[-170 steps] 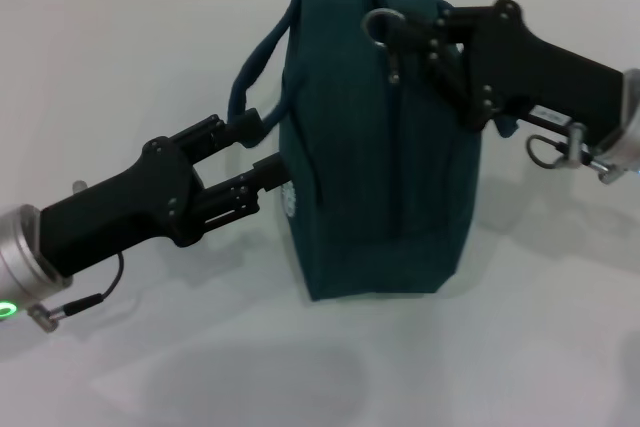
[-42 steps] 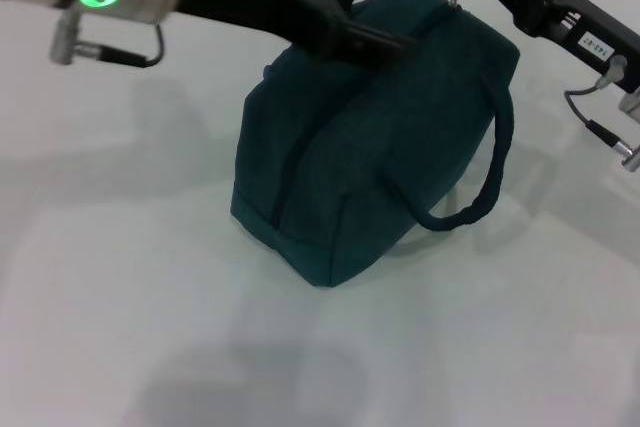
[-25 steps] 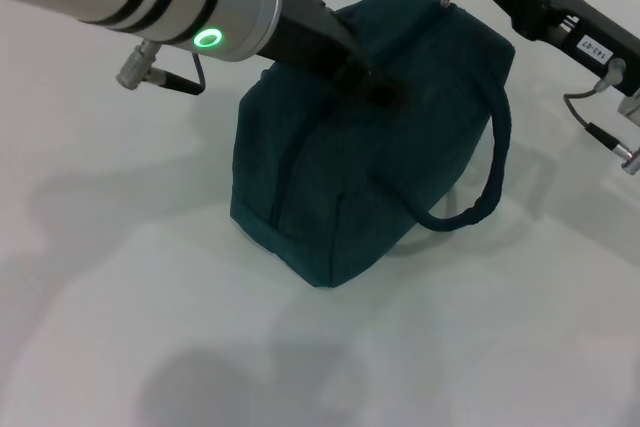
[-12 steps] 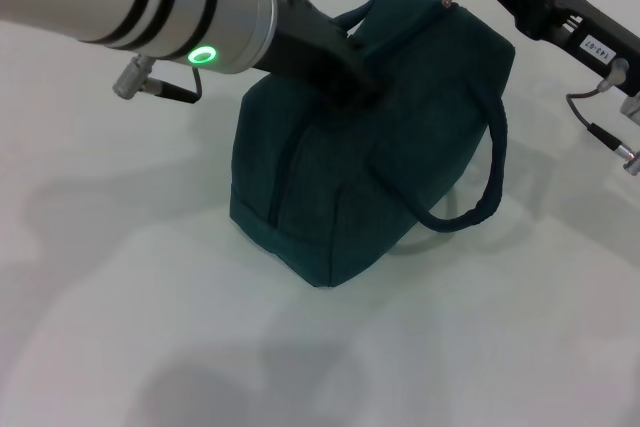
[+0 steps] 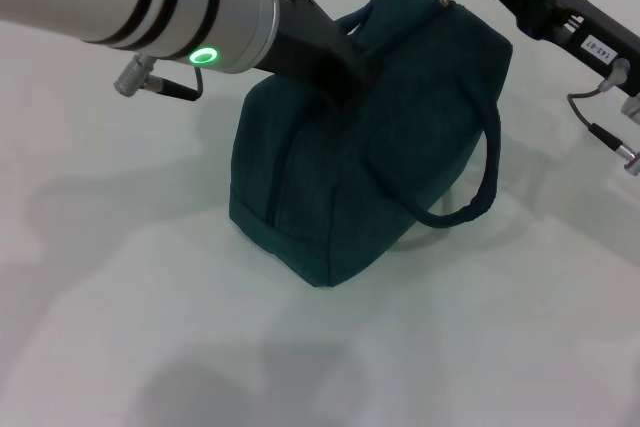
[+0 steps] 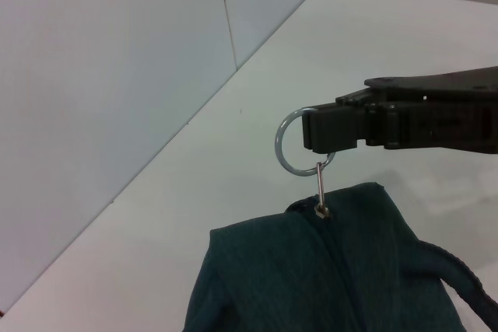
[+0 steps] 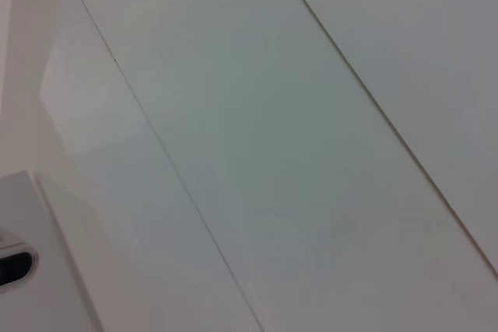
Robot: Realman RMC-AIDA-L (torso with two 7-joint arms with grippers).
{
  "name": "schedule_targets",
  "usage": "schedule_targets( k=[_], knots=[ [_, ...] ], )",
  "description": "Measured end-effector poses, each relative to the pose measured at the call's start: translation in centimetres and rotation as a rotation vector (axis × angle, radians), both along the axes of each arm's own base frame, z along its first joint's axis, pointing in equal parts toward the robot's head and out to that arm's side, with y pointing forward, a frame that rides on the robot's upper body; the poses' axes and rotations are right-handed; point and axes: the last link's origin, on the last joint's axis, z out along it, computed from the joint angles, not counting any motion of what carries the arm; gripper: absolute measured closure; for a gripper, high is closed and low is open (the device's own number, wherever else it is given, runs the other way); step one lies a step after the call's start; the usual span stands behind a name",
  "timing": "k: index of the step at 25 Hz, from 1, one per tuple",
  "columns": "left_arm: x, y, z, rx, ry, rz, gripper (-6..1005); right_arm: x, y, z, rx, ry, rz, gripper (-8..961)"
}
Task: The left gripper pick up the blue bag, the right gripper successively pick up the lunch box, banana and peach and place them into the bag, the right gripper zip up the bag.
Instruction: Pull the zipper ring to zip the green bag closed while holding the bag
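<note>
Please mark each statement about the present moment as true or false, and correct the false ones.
1. The right gripper is shut on the ring zip-pull at the top of the blue bag. True.
2. The blue bag lies open, with its silver lining showing. False: it looks zipped shut, and no lining is visible.
3. The left gripper is at the bag's upper side, near one handle. True.
4. A banana lies on the table beside the bag. False: no banana is visible in any view.
5. The second handle hangs down the bag's side nearer the right arm. True.
</note>
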Motion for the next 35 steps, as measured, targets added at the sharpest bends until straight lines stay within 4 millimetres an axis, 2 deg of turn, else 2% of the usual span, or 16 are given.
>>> schedule_targets(
  k=[5,14,22,28,35],
  knots=[
    [0.0,0.0,0.0,-0.002,0.008,-0.019,942,0.6,0.1,0.1,0.010,0.004,-0.041,806],
    [0.2,-0.2,0.2,-0.009,0.000,-0.046,951,3.7,0.6,-0.3,0.009,-0.038,-0.229,802],
    [0.9,-0.4,0.9,0.009,-0.021,-0.071,955,6.1,1.3,-1.6,0.016,-0.191,-0.353,797],
    [1.0,-0.4,0.9,0.014,-0.035,-0.073,956,6.3,1.3,-2.0,0.011,-0.224,-0.358,794],
    [0.2,0.0,1.1,0.032,-0.034,-0.046,956,5.6,1.2,-1.2,0.031,-0.170,-0.317,791]
  ],
)
